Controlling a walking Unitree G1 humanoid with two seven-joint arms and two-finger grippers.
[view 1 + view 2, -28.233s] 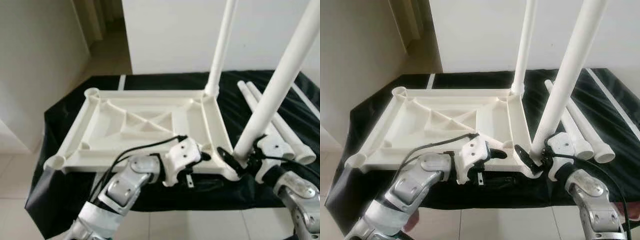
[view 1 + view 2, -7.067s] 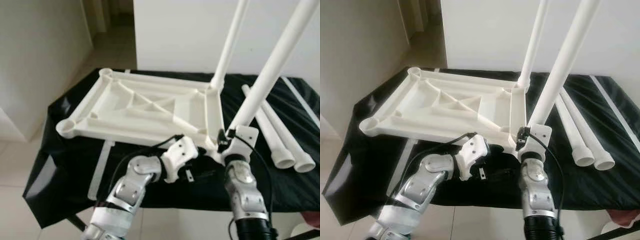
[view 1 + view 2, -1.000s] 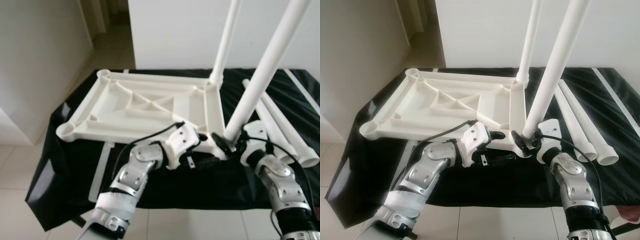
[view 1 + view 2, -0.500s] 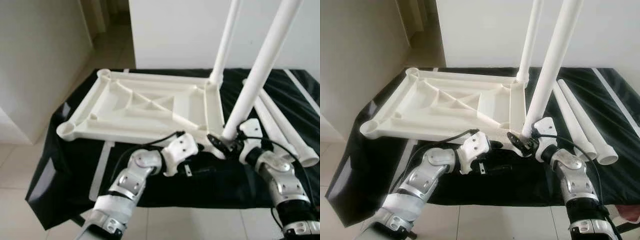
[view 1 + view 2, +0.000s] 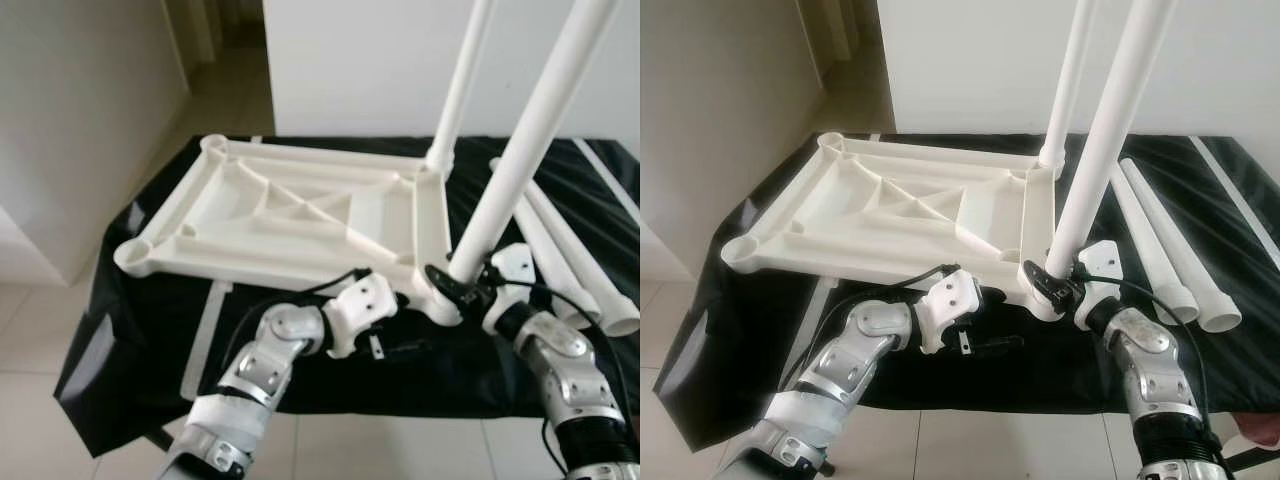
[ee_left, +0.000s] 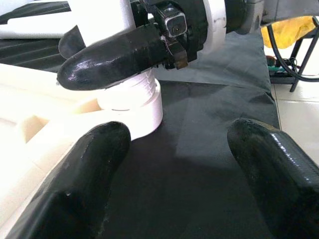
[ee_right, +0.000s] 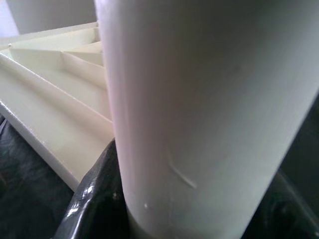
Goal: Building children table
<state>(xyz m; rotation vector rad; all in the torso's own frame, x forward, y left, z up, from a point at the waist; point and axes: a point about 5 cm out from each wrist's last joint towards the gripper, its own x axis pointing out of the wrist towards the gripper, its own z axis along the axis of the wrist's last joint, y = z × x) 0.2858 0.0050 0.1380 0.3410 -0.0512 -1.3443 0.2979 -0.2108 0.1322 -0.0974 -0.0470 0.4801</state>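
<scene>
White plastic tabletop (image 5: 300, 215) upside down on a counter (image 5: 140, 330) draped in black sheet, ribbed underside up, slightly tilted with its near-right corner over the counter's front part. Two legs standing upright in the right-hand corner sockets: far leg (image 5: 460, 85) at the back corner, near leg (image 5: 525, 140) at the front corner. Two spare legs (image 5: 1170, 255) lying side by side on the sheet to the right of the tabletop, open ends toward the counter's front edge. Flat white strip (image 5: 205, 335) on the sheet below the tabletop's left part.

Right tool (image 5: 455, 285) clenched around the base of the near leg, just above its socket (image 6: 134, 107); one black finger (image 6: 112, 57) wrapped across the leg's front in the left wrist view, wrist camera just behind it. Near leg very close in the right wrist view, tabletop ribs (image 7: 60, 74) beside it.

Left tool (image 6: 184, 174) released, fingers spread wide and low over the sheet, just in front of the tabletop's near edge and pointing toward the socket; one fingertip (image 6: 97, 149) close to the socket's base, touching or not unclear.
</scene>
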